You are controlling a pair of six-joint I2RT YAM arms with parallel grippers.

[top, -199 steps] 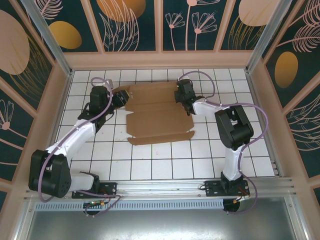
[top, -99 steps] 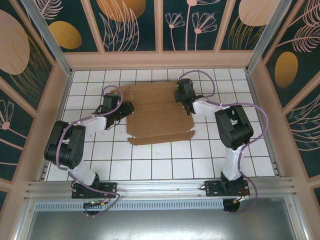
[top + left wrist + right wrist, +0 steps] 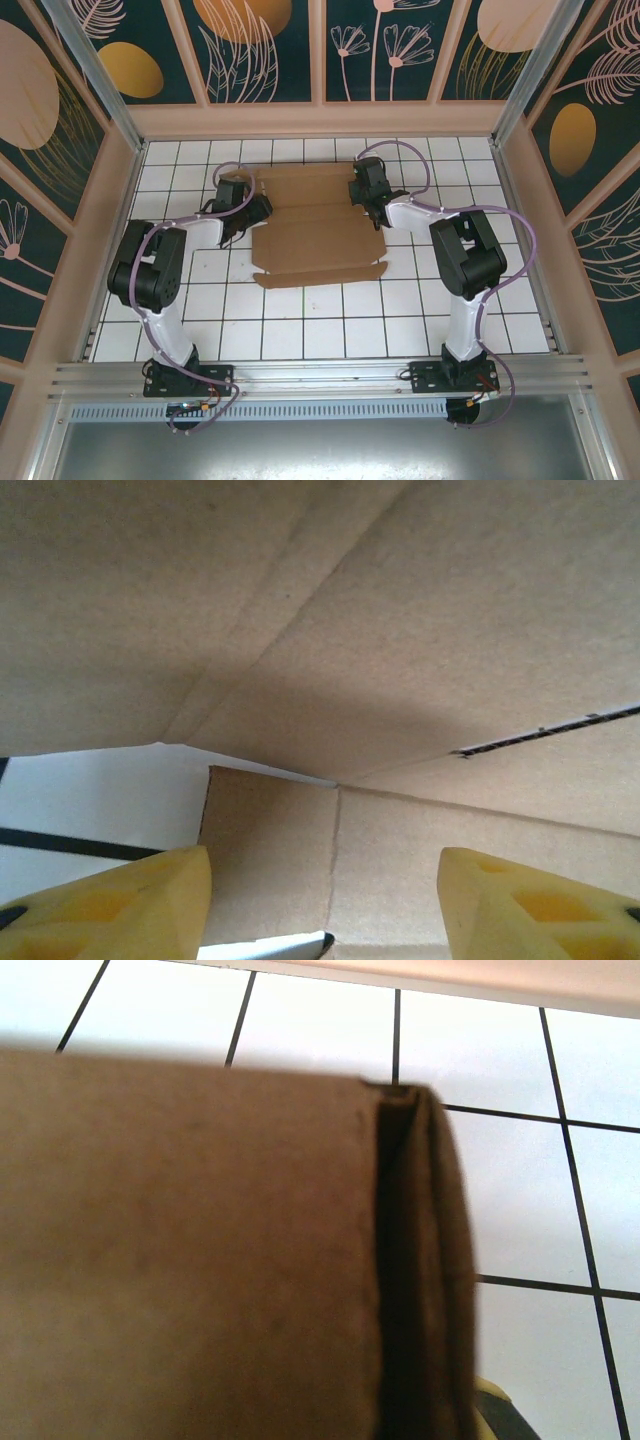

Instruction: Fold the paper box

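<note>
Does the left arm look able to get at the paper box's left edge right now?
Likely yes: the left hand sits at the paper box left edge, fingers apart, cardboard straight ahead with nothing between.

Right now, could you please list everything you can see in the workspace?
box: one, brown cardboard, lying on the table's far half
table: one, white tiles with dark lines, under the box
walls: three sides, dark teal with floral pattern, around the table
rail: one, silver, along the near edge
arms: two, white and black, one on each side of the box
left claw: one, yellow fingers, open at the box's left edge
right claw: one, black, shut on the box's right edge
</note>
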